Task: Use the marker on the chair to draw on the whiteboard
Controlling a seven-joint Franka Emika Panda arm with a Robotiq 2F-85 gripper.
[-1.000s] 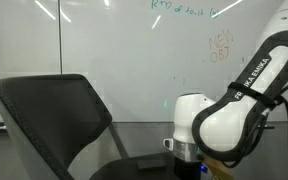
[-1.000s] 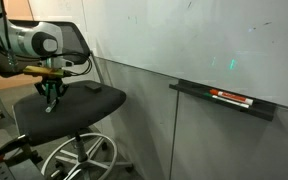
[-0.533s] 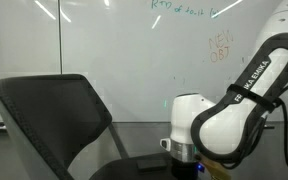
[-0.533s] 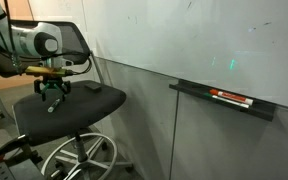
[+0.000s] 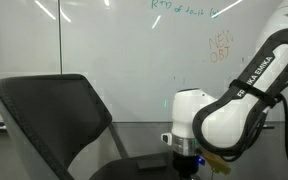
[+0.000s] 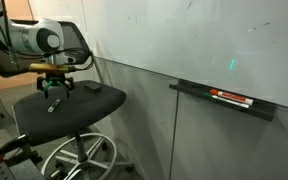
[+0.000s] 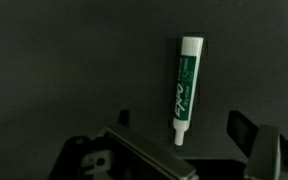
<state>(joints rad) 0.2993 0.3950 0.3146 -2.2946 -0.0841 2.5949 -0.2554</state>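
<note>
- Gripper (image 7: 184, 130) is spread wide in the wrist view. One fingertip (image 7: 125, 118) sits at 9 o'clock of the marker's lower end and the other at 3 o'clock, neither touching it.
- Marker (image 7: 185, 88) has a green-and-white barrel and lies flat on the dark seat of the chair (image 7: 64, 70). It is nearly upright in that view, top end leaning slightly toward 1 o'clock.
- Its lower end sits between the two fingers; the rest of the barrel runs out toward 12 o'clock.
- In an exterior view the gripper (image 6: 56, 90) points straight down over the chair (image 6: 94, 108), on the 9 o'clock side of the cushion, with a gap above the surface.
- Pale speck (image 6: 52, 107) on the seat right under the gripper is probably the marker, but it is too small to confirm from there.
- Small dark block (image 6: 90, 88) also lies on the seat, at 3 o'clock of the gripper and apart from it.
- Whiteboard (image 6: 204, 40) fills the wall from behind the chair out to 3 o'clock.
- Grey ledge (image 6: 191, 90) under the board holds markers with red and white on them, well apart from the chair.
- In an exterior view the arm (image 5: 224, 120) curls down from 2 o'clock, and the bottom edge cuts off the gripper.
- Backrest (image 5: 54, 115) is at 8 o'clock there, with the whiteboard (image 5: 124, 50) behind it carrying green and orange writing near 1 o'clock.
</note>
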